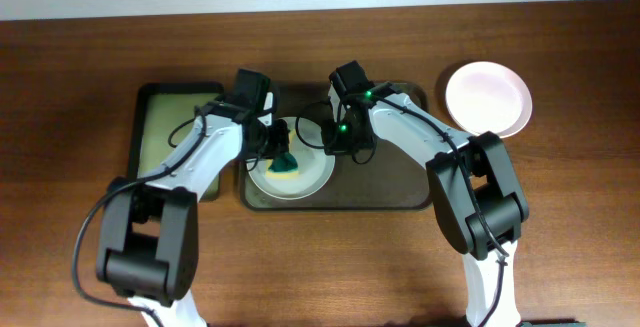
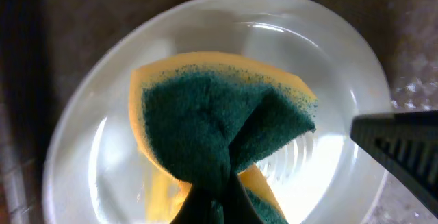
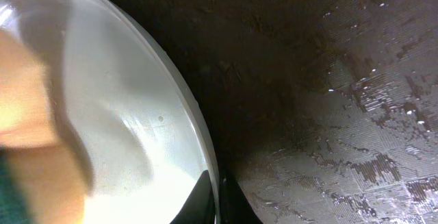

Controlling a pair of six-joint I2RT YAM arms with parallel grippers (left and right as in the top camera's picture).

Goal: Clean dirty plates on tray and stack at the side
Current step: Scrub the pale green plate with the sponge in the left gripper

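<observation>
A white plate [image 1: 305, 179] lies on the dark brown tray [image 1: 390, 182], at its left side. My left gripper [image 1: 282, 153] is shut on a green and yellow sponge [image 1: 286, 163] and holds it over the plate's middle. In the left wrist view the sponge [image 2: 219, 121] is folded above the plate [image 2: 82, 142], which has a yellow smear. My right gripper [image 1: 340, 145] is shut on the plate's right rim; the right wrist view shows the fingers [image 3: 215, 200] pinching the rim [image 3: 198, 135]. A pinkish-white plate [image 1: 488, 98] sits on the table at the right, off the tray.
A smaller black-rimmed tray with a greenish inside [image 1: 165, 127] stands left of the brown tray, partly under my left arm. The brown tray's textured floor [image 3: 342, 114] is wet in places. The wooden table [image 1: 320, 267] stretches in front.
</observation>
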